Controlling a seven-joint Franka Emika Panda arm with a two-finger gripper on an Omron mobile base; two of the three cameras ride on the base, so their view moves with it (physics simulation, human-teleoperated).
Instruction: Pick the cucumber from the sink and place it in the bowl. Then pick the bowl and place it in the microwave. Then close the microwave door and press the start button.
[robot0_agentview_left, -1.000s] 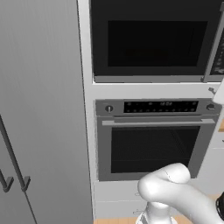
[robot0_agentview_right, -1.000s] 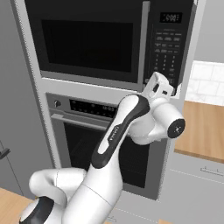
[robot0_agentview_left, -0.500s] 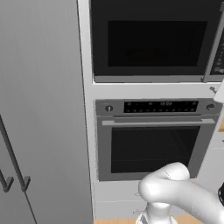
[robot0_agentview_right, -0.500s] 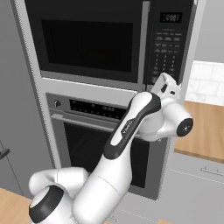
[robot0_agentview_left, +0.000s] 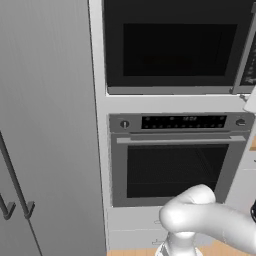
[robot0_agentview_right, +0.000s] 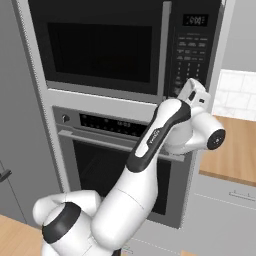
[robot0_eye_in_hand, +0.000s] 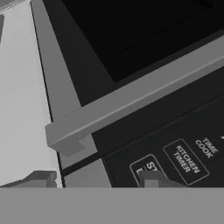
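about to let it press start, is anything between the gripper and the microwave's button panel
Nothing visible is in the way. In the hand view the gripper faces the button panel directly, one fingertip just under the start key. The microwave door is shut, clear of the panel.

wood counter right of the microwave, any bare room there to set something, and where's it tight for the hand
The wood counter, bordered by the white tile wall and the oven column, looks bare where visible. It is tight at the microwave button panel: the pincer sits right against the buttons, beside the closed microwave door handle.
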